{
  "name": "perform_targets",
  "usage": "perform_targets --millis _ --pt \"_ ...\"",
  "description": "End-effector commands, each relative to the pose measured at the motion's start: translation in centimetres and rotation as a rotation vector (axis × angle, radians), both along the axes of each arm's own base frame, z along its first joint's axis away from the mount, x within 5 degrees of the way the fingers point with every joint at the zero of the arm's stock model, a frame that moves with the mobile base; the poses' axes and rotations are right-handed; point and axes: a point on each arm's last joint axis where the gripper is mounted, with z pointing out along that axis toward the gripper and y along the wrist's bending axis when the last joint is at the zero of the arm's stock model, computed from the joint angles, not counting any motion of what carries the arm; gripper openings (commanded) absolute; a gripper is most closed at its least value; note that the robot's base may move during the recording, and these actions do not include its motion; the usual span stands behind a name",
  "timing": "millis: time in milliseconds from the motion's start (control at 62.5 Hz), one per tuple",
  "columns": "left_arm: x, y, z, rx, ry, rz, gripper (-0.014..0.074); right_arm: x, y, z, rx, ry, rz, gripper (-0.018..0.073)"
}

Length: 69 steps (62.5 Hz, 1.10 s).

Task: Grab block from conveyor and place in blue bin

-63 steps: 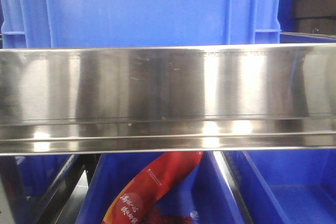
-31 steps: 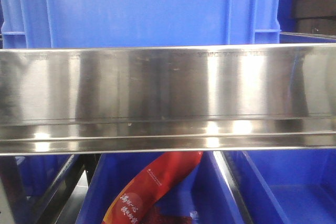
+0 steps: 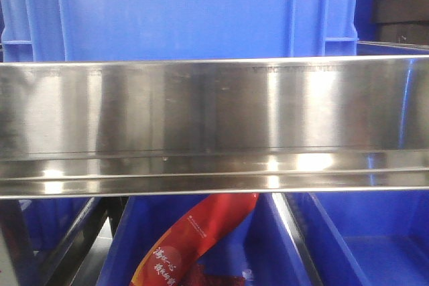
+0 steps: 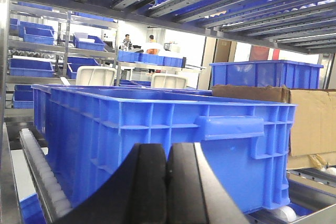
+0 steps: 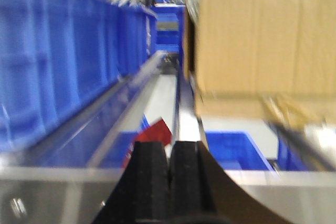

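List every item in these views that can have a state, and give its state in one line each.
Left gripper: shut, holding nothing.
Right gripper: shut, holding nothing.
Large blue crate: upright, open-topped; contents hidden.
Red packet: lying slanted in a lower blue bin.
Cardboard box: upright beside the crate.

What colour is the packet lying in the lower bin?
Red with white lettering; the packet shows best in the front-facing view.

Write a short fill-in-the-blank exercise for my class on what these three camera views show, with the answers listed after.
1. The left gripper has its black fingers closed, with ____ between them.
2. The large ribbed plastic bin ahead of it is ____ in colour.
3. Below the long shiny steel rail, a ____ printed packet lies in a bin.
4. The right gripper points along a metal channel beside a ____ cardboard box.

Answers: nothing; blue; red; brown
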Motion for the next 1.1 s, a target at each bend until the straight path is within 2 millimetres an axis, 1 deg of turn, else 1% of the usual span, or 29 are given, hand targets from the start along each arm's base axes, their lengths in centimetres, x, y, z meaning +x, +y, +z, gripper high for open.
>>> perform_targets --millis 0,112,352,1088 --pt "-0.10 0.12 0.17 -0.015 -0.017 0.005 -0.0111 -0.60 -0.10 0.16 -0.007 -0.059 -0.008 -0.0167" --pt "-0.10 0.12 0.17 -0.015 -0.017 0.005 -0.0111 -0.74 -0.13 -0.25 -0.061 -0.026 -0.010 -0.0167" --pt "-0.13 0.14 0.18 -0.016 -0.019 0.005 -0.0111 -0.76 -0.12 0.22 -0.054 -0.077 -0.010 -0.0167" --pt "-0.13 0.14 0.18 -0.016 -0.019 0.005 -0.0111 -0.76 -0.12 0.22 -0.054 -0.077 -0.010 -0.0167"
